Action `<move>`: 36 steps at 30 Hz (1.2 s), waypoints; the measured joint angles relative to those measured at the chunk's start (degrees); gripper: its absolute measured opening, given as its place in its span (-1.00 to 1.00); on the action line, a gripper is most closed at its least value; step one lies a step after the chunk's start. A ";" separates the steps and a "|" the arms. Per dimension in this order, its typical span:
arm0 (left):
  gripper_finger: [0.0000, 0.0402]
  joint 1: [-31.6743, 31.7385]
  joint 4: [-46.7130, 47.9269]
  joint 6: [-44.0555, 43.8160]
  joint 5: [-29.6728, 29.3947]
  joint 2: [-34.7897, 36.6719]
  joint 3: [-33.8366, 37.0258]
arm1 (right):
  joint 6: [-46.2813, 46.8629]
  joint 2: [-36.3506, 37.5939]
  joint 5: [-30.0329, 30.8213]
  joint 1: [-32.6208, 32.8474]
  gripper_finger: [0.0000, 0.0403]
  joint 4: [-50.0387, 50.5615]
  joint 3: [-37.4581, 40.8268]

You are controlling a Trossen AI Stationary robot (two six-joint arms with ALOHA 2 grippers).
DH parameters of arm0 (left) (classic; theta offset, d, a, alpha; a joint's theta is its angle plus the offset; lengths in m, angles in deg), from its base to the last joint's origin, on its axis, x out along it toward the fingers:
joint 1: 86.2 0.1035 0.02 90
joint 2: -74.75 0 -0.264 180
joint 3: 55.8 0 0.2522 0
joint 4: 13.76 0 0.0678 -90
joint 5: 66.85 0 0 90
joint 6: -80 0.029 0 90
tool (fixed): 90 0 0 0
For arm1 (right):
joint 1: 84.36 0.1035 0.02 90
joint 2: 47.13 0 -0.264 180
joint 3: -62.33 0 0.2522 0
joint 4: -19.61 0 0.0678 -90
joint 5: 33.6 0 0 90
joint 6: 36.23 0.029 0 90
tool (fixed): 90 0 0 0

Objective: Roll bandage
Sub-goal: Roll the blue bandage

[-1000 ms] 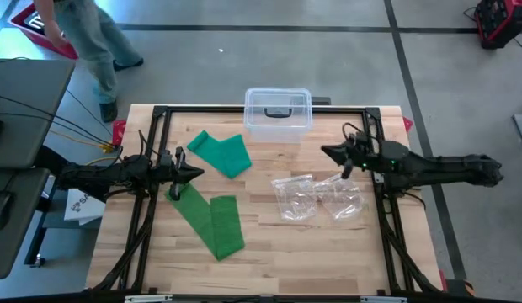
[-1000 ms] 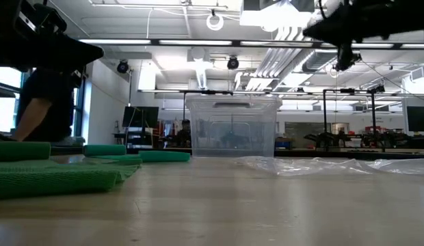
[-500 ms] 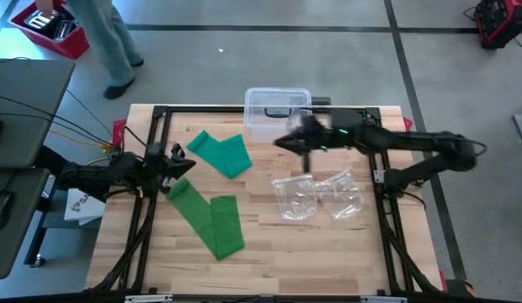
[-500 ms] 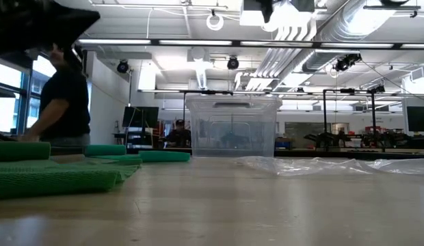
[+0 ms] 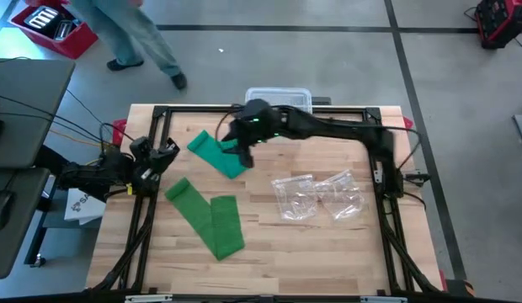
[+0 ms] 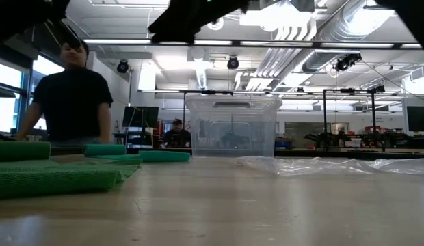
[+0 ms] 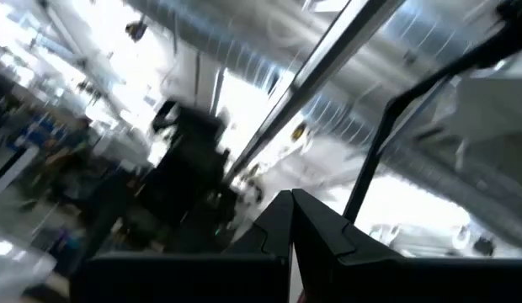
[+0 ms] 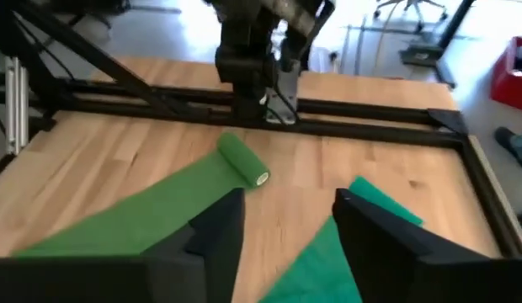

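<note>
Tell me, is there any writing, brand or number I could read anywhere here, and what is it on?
None can be read.
The red box on the floor beyond the table has white markings on a dark panel, too small to read.
The clear bin, the green bandages and the plastic bags show no print.

Colours only: two bandages on show, a bright green bandage lying long across the pale, light-grained wooden table, and a darker teal-green bandage just behind it. The frame around the table is black, with black corner pieces. The plastic box is clear with a whitish lid, the plastic bags clear and glinting. Both arms are dark, nearly black. The floor is grey; a red crate sits at the top left.
</note>
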 joint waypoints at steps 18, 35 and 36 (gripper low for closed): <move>-0.97 0.02 -1.69 0.04 -3.65 0.00 -1.65 | 2.75 -28.86 -3.30 -3.02 0.28 -9.02 -18.92; -0.97 0.02 0.87 0.02 -5.23 -0.11 -1.65 | 4.96 -36.32 10.76 -1.56 -0.06 -1.09 -19.14; -0.97 0.02 0.87 0.01 -5.24 -0.11 -1.65 | 5.47 -36.11 10.81 -1.21 -0.14 0.62 -19.16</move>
